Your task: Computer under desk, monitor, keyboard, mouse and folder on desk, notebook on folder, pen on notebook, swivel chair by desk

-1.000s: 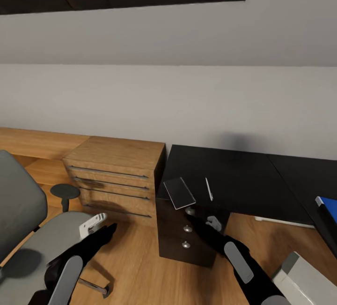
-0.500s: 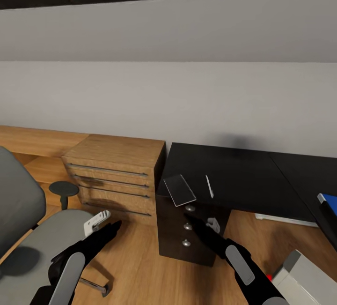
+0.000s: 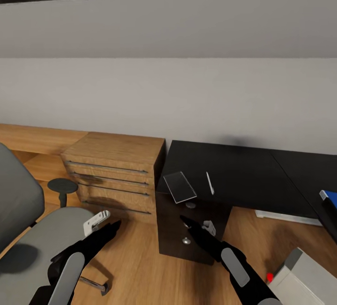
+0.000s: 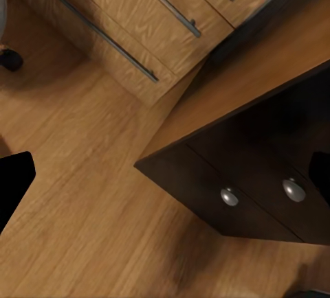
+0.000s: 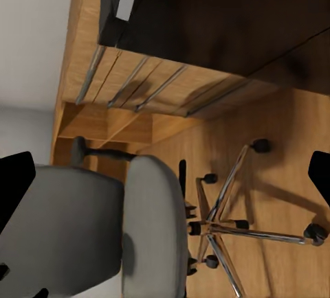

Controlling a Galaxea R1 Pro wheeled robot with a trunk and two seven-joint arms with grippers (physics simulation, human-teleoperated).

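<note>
At desk (image 3: 243, 174) edge — pen (image 3: 209, 183), swivel chair (image 3: 42, 234) apart

1 black L-shaped tabletop (image 3: 243, 174) w/ 3 round drawer knobs (image 3: 190, 205); 1 thin white pen (image 3: 209, 183); 1 flat black rectangular notebook (image 3: 179, 187); 1 grey upholstered swivel chair (image 3: 32, 244); 1 light-wood cabinet (image 3: 112, 174) w/ 4 long handles; 1 light grey tower computer (image 3: 304, 279); 2 robot hands: left (image 3: 104, 223), right (image 3: 196, 223).

Both arms (image 3: 77, 253) low, fingers apart
</note>
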